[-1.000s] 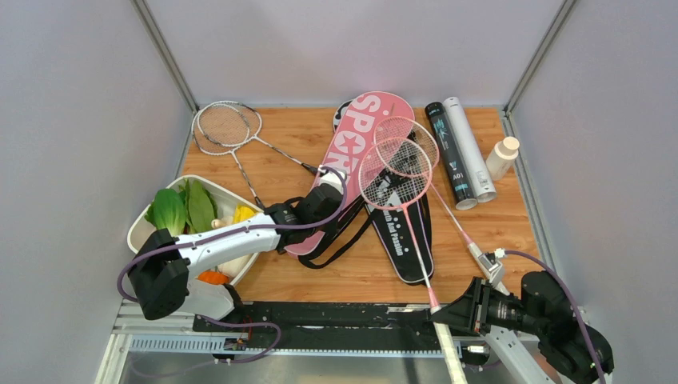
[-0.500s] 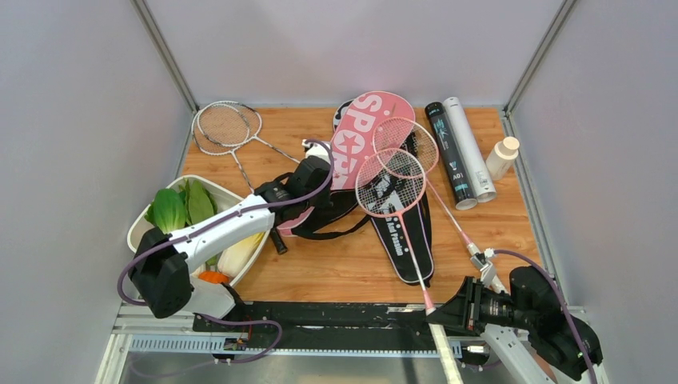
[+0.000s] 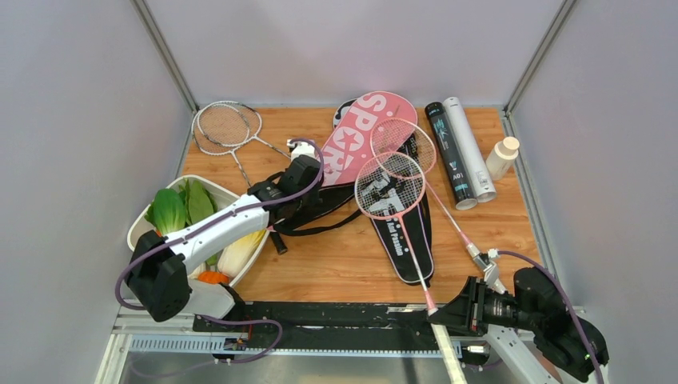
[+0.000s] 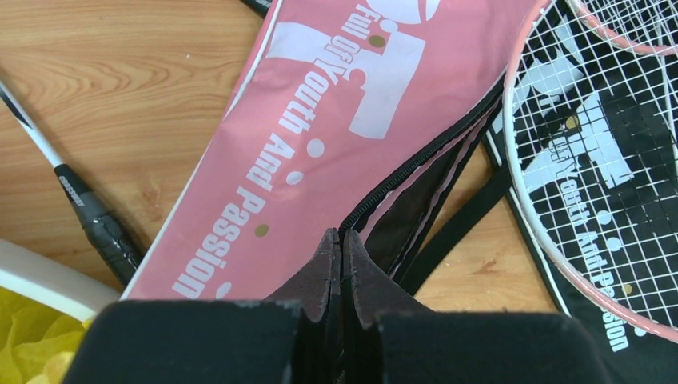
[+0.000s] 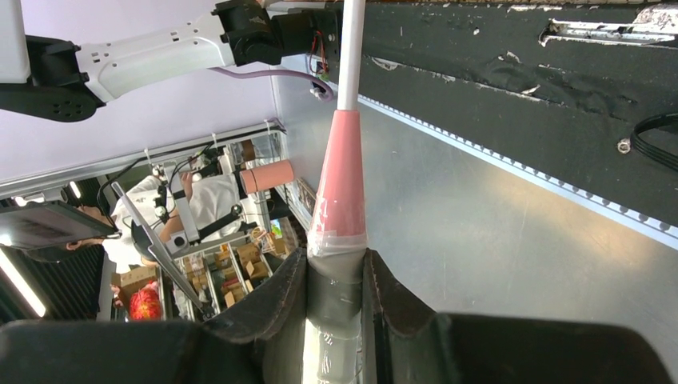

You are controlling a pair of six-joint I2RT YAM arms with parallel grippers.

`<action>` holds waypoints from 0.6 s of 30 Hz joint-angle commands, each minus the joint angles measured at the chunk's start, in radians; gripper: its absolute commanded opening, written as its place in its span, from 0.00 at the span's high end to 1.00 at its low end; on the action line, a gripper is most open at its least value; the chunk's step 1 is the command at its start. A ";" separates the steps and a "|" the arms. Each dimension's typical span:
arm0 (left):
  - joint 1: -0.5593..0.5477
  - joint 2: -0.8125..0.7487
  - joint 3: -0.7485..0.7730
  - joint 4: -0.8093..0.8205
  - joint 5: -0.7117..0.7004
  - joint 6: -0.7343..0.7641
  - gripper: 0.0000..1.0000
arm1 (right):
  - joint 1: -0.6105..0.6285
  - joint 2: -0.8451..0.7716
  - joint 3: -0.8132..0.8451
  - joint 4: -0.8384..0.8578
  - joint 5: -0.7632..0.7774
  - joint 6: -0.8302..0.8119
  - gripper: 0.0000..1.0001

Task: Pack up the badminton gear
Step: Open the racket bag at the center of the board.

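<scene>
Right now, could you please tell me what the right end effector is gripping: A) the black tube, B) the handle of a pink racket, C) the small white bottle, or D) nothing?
B: the right wrist view shows the right end effector closed around the taped handle of the pink racket.

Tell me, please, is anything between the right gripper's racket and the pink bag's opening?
Nothing visible does: the pink racket is held up over the black bag, right beside the pink bag, whose zip mouth the left gripper pinches.
</scene>
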 commanded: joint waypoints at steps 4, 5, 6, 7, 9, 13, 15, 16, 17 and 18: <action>0.010 -0.089 -0.030 0.049 -0.033 -0.069 1.00 | 0.019 0.016 0.040 0.001 -0.017 0.171 1.00; 0.010 -0.099 -0.034 0.050 -0.036 -0.073 1.00 | 0.019 0.018 0.042 0.000 -0.016 0.171 1.00; 0.009 -0.103 -0.040 0.049 -0.038 -0.078 1.00 | 0.019 0.021 0.050 0.001 -0.015 0.173 1.00; 0.010 -0.113 -0.042 0.050 -0.043 -0.080 1.00 | 0.019 0.023 0.054 0.000 -0.014 0.174 1.00; 0.011 -0.127 -0.049 0.054 -0.042 -0.084 1.00 | 0.019 0.026 0.061 0.000 -0.017 0.179 1.00; 0.011 -0.137 -0.055 0.062 -0.019 -0.111 1.00 | 0.019 0.032 0.065 0.006 -0.019 0.187 1.00; 0.011 -0.142 -0.064 0.075 0.004 -0.127 1.00 | 0.017 0.030 0.058 0.021 -0.027 0.199 1.00; 0.011 -0.145 -0.073 0.081 0.019 -0.133 1.00 | 0.018 0.031 0.053 0.028 -0.031 0.203 1.00; 0.011 -0.151 -0.078 0.094 0.027 -0.144 1.00 | 0.018 0.031 0.045 0.035 -0.034 0.205 1.00; 0.011 -0.154 -0.088 0.105 0.041 -0.150 1.00 | 0.018 0.030 0.038 0.042 -0.040 0.211 1.00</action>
